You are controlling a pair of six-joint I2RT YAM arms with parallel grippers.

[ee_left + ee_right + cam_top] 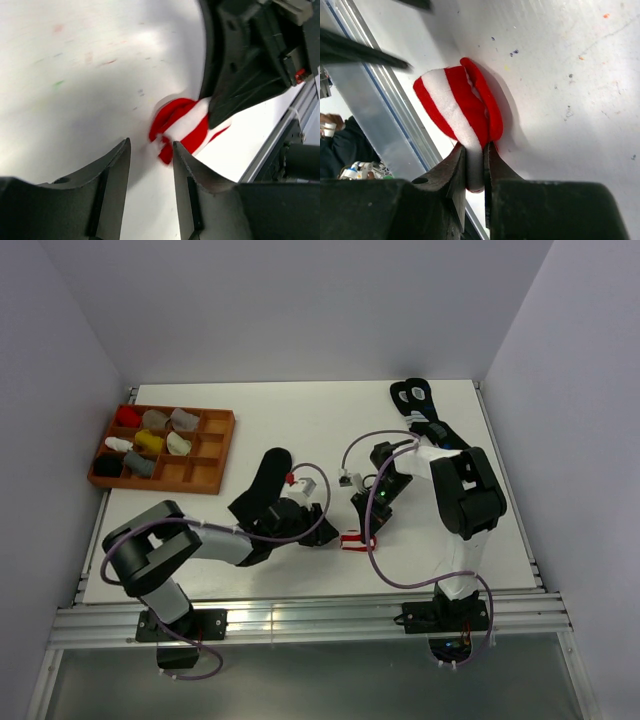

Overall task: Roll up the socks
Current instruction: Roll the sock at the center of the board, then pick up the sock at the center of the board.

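Observation:
The red-and-white striped sock (354, 538) lies bunched near the table's front edge, and its folded end (457, 107) bulges out past my right fingers. My right gripper (475, 145) is shut on a white stripe of it; from above, that gripper (360, 530) stands right over the sock. My left gripper (150, 142) is open with nothing between its fingers, and the striped sock (182, 125) lies just beyond its tips. From above, the left gripper (328, 528) sits close to the sock's left. The black sock (270, 472) lies flat behind the left wrist, partly covered by it.
A wooden compartment tray (210, 475) with several small sock bundles stands at the back left. A dark sock with white rings (412, 393) lies at the back right. The metal rail (300, 615) of the table's front edge runs close by the striped sock.

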